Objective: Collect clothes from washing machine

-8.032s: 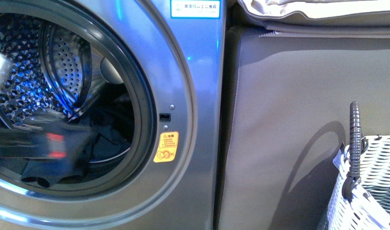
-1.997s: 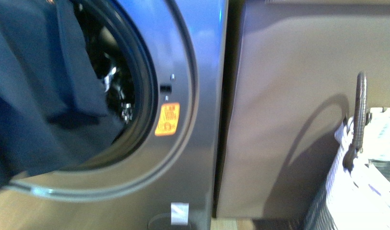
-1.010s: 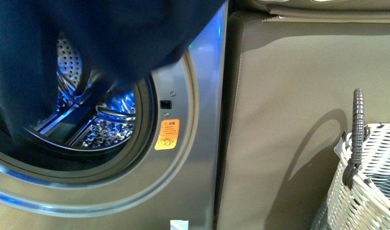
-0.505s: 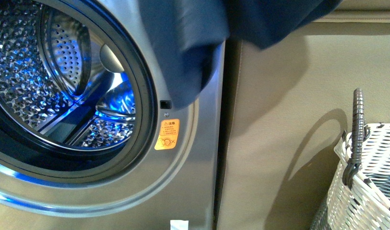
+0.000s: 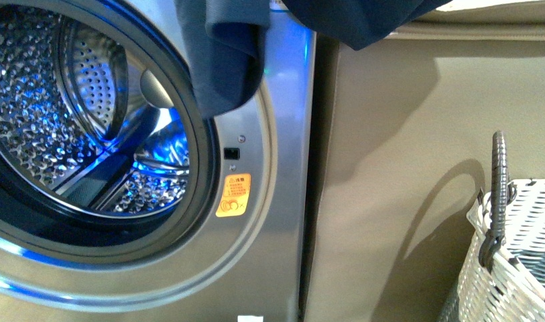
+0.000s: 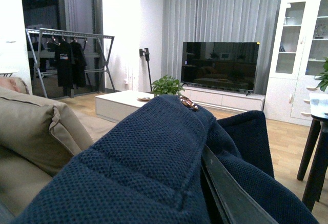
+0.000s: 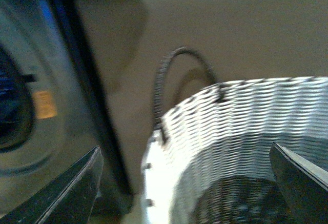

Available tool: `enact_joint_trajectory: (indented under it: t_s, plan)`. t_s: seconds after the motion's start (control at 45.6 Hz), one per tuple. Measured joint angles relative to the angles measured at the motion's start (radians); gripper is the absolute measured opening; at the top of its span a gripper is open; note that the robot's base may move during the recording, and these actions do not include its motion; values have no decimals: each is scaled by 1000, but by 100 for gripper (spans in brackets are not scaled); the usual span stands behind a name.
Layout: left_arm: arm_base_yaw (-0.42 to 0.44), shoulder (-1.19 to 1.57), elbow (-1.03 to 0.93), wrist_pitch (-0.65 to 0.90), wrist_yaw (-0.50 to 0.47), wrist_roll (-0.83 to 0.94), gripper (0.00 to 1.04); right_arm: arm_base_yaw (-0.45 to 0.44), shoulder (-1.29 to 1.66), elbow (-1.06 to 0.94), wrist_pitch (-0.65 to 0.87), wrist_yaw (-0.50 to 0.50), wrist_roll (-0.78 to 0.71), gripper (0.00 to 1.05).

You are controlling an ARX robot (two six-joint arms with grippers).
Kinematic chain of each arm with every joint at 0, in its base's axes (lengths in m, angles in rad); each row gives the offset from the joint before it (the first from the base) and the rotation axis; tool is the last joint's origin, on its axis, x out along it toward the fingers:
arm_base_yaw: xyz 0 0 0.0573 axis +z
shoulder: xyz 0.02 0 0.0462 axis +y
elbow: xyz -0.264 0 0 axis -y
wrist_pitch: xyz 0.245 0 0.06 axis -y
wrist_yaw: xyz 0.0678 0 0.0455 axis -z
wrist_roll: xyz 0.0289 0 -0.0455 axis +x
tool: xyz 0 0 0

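The clothes, a coarse-knit navy bundle, lie draped over the left gripper and bury most of it. Only one dark finger shows between the cloth's folds, so I cannot tell whether the jaws pinch the fabric.

In the front view the bundle hangs from above in two soft folds, in front of the upper right of the washing machine and across its seam with the brown ottoman. The machine is smooth grey metal. Its round black-rimmed port opens on a perforated steel drum lit blue, with an orange sticker just right of the rim.

Far right stands a woven white basket with a dark looped handle. The right gripper hovers over it, jaws spread wide and holding nothing.

Beyond the bundle are a beige cushion, a wooden floor, a television and grey curtains.
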Motion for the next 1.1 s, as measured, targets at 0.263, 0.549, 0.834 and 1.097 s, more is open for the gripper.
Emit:
enact_joint_trajectory:
  t_s: [0.263,0.549,0.834,1.097]
  plan:
    - [0,0,0,0,0,0,6,-258,182,144,249,-352,205,97]
    - [0,0,0,0,0,0,6,-35,503,483,441,-287,124,97]
    - [0,0,0,0,0,0,6,119,739,759,440,-277,39,97]
    - [0,0,0,0,-1,0,6,228,898,887,396,-325,-11,97]
